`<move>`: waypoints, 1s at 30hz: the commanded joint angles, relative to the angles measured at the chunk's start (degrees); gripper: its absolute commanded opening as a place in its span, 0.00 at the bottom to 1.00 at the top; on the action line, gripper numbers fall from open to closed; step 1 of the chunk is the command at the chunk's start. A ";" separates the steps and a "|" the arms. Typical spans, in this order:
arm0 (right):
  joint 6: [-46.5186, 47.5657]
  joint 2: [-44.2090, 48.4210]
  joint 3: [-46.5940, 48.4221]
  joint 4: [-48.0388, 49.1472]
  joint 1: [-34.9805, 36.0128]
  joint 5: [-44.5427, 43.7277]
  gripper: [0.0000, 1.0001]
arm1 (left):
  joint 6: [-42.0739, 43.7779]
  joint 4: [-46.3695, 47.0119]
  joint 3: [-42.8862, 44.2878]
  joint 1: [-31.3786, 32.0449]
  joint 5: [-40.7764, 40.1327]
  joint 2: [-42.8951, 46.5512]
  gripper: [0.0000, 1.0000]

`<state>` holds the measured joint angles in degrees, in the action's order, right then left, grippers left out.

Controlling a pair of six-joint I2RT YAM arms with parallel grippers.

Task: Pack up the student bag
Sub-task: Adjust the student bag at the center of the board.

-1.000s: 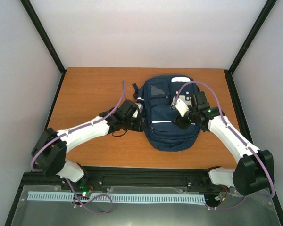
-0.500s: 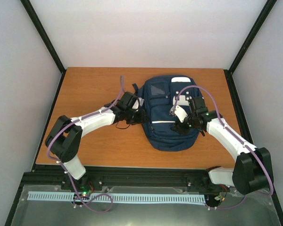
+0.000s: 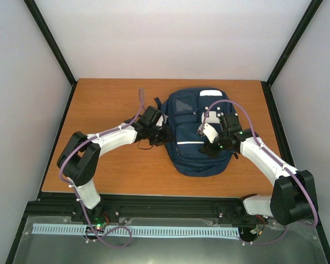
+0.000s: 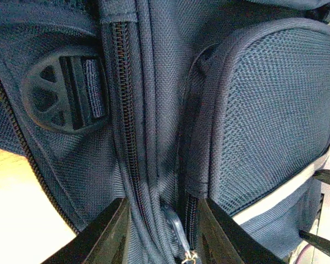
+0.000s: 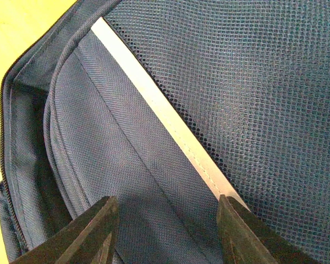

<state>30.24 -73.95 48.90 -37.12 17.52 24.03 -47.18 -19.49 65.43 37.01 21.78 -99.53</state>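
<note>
Backpack [image 3: 198, 132] lies flat on the desk [image 3: 110, 104], right of centre toward the far edge, long axis running from far edge to near edge, front pockets facing up. No loose items visible on the desk, so can't tell from this whether contents are already inside or whether the bag is only being opened or closed. Left pincer [image 4: 160, 231] is at the bag's left side, fingers apart and straddling a zipper line [image 4: 126, 126]; a small zipper pull [image 4: 179, 242] sits right between the fingers at the bottom of the left wrist view, not yet clamped as far as I can see. The zipper track runs straight away from the pincer along the bag's side, so any pull would go along that line; which direction depends on whether the zip is meant to open or shut, and the pictures don't settle that. A round buckle [image 4: 63, 93] sits left of the track, and a mesh pocket [image 4: 269, 126] with a pale stripe [image 4: 286, 190] is on the right. Right pincer [image 5: 168, 231] is over the right half of the bag, fingers apart, nothing between them, hanging close above the fabric beside the pale stripe and mesh panel [image 5: 253, 82]. Left arm is the one nearer the zipper pull; right looks placed to pin the bag down. Risk: the pull is small and could slip past the fingertips.
</note>
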 commanded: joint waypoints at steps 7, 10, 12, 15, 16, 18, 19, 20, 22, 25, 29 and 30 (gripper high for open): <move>0.48 -0.73 -0.48 0.81 0.31 -0.03 0.51 | -0.27 -3.18 4.44 1.74 2.90 -4.51 0.33; 0.48 -0.91 -0.41 0.77 0.32 -0.04 0.51 | -0.28 -3.63 4.23 2.36 2.77 -4.33 0.28; 0.52 -1.00 -0.39 0.76 0.32 -0.04 0.51 | -0.23 -4.05 4.10 2.88 2.79 -4.00 0.26; 0.57 -1.43 -0.28 0.61 0.29 -0.06 0.51 | 0.14 -5.18 3.92 3.68 2.58 -3.37 0.21; 0.55 -1.45 -0.30 0.65 0.30 -0.05 0.51 | 0.26 -5.61 3.85 3.94 2.40 -3.13 0.20; 0.54 -1.52 -0.25 0.65 0.32 0.01 0.50 | 0.53 -6.43 3.59 4.47 1.90 -2.67 0.18; 0.52 -1.54 -0.27 0.62 0.32 0.00 0.50 | 0.70 -6.91 3.50 4.73 1.52 -2.42 0.16; 0.52 -1.54 -0.22 0.60 0.27 0.04 0.50 | 0.91 -7.34 3.41 5.02 1.14 -2.16 0.15; 0.51 -1.54 -0.24 0.65 0.31 0.03 0.50 | 1.35 -7.84 3.18 5.57 0.41 -1.70 0.14; 0.44 -1.62 -0.20 0.54 0.32 0.05 0.50 | 1.81 -10.43 3.00 5.94 -1.12 -1.10 0.10; 0.33 -1.61 -0.17 0.55 0.32 0.05 0.50 | 1.79 -11.11 2.54 6.05 -2.87 -0.72 0.06; 0.35 -1.62 -0.21 0.54 0.28 0.02 0.50 | 1.56 -10.99 2.37 6.10 -2.81 -0.79 0.04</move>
<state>30.26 -75.16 48.90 -37.08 17.52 23.99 -46.63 -25.80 67.75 42.11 19.73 -101.86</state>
